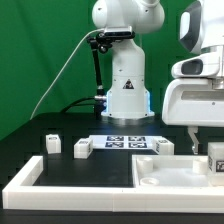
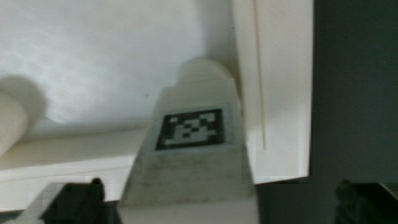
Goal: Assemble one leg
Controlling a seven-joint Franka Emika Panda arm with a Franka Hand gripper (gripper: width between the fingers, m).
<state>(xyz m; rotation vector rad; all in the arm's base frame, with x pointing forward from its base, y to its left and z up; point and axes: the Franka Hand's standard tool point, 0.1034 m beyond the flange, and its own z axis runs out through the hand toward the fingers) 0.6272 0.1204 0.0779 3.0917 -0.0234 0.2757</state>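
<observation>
- Plainly, the black surface (image 1: 60, 185) carries everything, partly edged by a wide white plastic frame with raised rims (image 1: 40, 172) that seems meant to keep loose parts from sliding off.
- The wide, flat white tray-shaped piece (image 1: 165, 172) sits at the exterior view's right, directly under the arm, probably because it is the body the post must join.
- The marker board (image 1: 128, 143), a thin flat white sheet of black tags, lies farther back near the robot's white base (image 1: 127, 95).
- Three small white plastic blocks with tags (image 1: 82, 148) stand loose, two toward the exterior view's left and one just behind the tray, apparently waiting their turn.
- The leg (image 2: 192, 150), a small white plastic post with a square black-and-white tag, stands between the two dark fingertips (image 2: 71, 200) in the wrist view, its tip over the tray's inside near a rim.
- The claw (image 2: 210, 205) appears open around the leg, its fingers well apart from it; upright, the post looks ready for gripping.
</observation>
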